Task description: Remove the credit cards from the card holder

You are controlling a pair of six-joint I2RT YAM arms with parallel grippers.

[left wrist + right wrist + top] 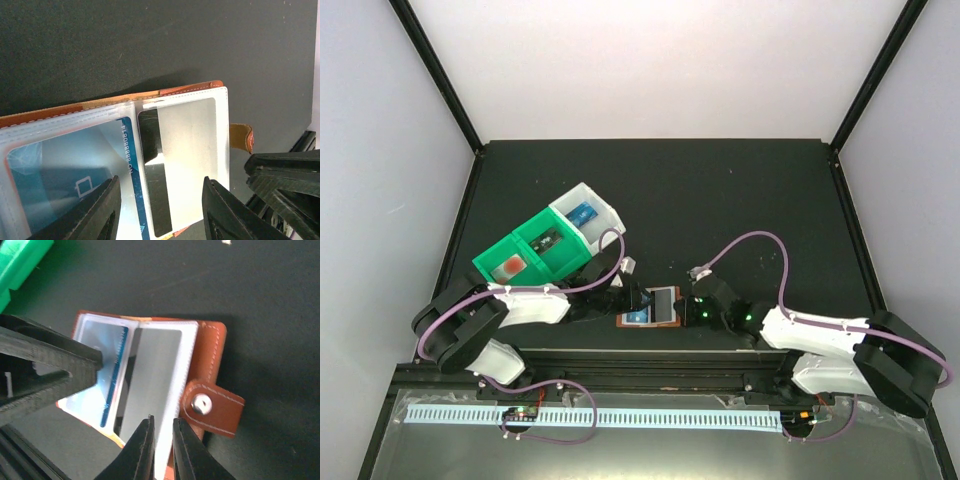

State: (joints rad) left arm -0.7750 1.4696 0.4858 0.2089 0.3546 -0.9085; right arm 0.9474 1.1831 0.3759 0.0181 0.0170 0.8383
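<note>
Flat stitched brown leather card holder point(211, 356)

Flat brown leather bifold card holder point(212, 355) open on black matte tabletop point(270, 285), pale clear plastic pockets point(160, 365) facing up. Blue plastic card with white digits point(114, 375) in left pocket. Right pocket grey with glare, contents unclear. Brown strap with round metal snap point(201, 403) sticking out at right. Right gripper point(163, 422) at bottom, jaws nearly together, above near edge of right pocket page. Left gripper's black fingers point(50, 360) over left pocket. Green plastic bin corner point(20, 265) top left.
</note>
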